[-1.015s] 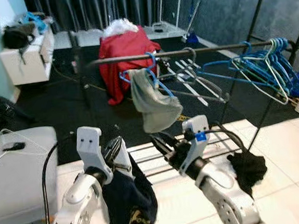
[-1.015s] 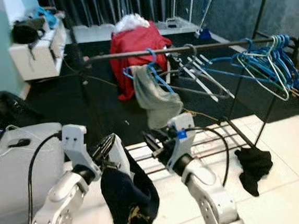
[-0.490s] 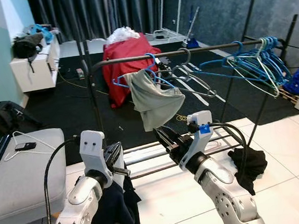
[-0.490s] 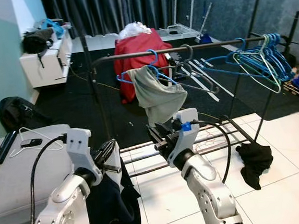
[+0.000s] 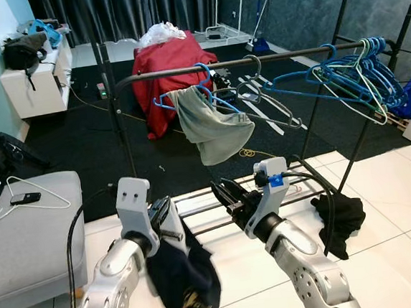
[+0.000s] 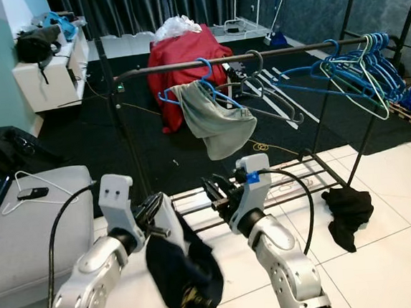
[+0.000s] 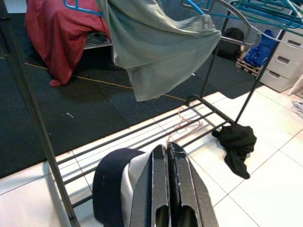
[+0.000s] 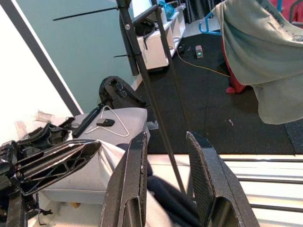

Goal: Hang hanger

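We hold the dark navy garment (image 5: 184,278), prob. w/ its hanger tucked inside, pinched in the left gripper (image 5: 169,216) below the clothes rail (image 5: 255,59), right gripper (image 5: 227,195) spread beside it to help lift.

The dark garment (image 5: 184,278) is motion-blurred at its hem, hiding any hanger inside.

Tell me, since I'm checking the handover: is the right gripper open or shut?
Open. In the right wrist view the right gripper has its two black fingers standing apart, nothing between them, the rack's post visible through the gap.
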Controlling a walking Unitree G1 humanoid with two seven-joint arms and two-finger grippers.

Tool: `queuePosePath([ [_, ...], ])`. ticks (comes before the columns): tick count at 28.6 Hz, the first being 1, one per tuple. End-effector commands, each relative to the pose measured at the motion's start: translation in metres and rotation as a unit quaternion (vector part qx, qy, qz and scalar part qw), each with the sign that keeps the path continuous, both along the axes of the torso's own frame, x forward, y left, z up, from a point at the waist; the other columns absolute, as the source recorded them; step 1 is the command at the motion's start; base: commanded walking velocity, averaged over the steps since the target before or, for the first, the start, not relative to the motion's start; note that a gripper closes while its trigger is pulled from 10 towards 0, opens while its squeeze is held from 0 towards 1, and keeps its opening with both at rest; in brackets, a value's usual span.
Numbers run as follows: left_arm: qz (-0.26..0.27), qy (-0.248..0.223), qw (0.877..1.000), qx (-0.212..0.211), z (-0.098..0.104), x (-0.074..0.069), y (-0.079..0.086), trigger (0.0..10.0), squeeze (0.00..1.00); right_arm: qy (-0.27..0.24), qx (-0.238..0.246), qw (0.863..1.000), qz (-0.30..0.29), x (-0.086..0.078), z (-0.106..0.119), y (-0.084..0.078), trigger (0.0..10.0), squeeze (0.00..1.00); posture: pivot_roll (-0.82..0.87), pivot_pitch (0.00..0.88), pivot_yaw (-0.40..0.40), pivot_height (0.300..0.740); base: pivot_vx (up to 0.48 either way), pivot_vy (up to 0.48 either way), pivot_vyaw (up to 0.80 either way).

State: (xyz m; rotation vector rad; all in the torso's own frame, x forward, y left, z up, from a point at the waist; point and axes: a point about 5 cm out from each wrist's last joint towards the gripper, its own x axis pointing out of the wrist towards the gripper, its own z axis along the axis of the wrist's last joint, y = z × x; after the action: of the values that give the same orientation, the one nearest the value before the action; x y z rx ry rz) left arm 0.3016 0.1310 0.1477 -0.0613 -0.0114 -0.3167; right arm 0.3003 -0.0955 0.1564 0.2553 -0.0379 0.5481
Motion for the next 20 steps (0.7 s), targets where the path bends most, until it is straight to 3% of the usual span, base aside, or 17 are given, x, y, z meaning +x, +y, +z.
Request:
queuePosePath([
  [1,0.005,0.002,1.000,0.001,-0.001,0.001,0.001,10.0,0.00,0.005,0.001,1.000,-0.004,-0.001,-0.004,-0.001,10.0,0.00,-0.07,0.036,-0.021,0.740,0.000,0.000,0.00],
  [6,0.016,0.004,1.000,-0.006,0.001,0.003,0.001,10.0,0.00,0.002,-0.003,1.000,-0.006,0.001,-0.003,-0.004,10.0,0.00,-0.07,0.040,-0.025,0.740,0.000,0.000,0.00],
  [12,0.026,0.007,1.000,-0.006,0.002,0.005,-0.001,10.0,0.00,0.000,-0.007,1.000,-0.010,0.004,-0.003,-0.007,10.0,0.00,-0.07,0.054,-0.012,0.740,0.000,-0.480,0.00],
  [13,0.039,0.018,0.999,-0.017,0.008,0.013,-0.005,10.0,0.00,-0.007,-0.003,0.999,-0.032,0.008,0.004,-0.017,10.0,0.00,-0.09,0.083,0.022,0.740,0.000,0.000,0.00],
  [16,0.050,0.034,0.998,-0.020,0.012,0.020,-0.008,10.0,0.00,-0.010,-0.003,0.999,-0.045,0.010,0.006,-0.024,10.0,0.00,-0.10,0.088,0.034,0.740,0.000,0.000,0.00],
  [20,0.054,0.036,0.998,-0.011,0.013,0.022,-0.009,10.0,0.00,-0.009,-0.005,0.999,-0.048,0.011,0.006,-0.026,10.0,0.00,-0.10,0.092,0.037,0.740,0.000,0.000,0.00],
])
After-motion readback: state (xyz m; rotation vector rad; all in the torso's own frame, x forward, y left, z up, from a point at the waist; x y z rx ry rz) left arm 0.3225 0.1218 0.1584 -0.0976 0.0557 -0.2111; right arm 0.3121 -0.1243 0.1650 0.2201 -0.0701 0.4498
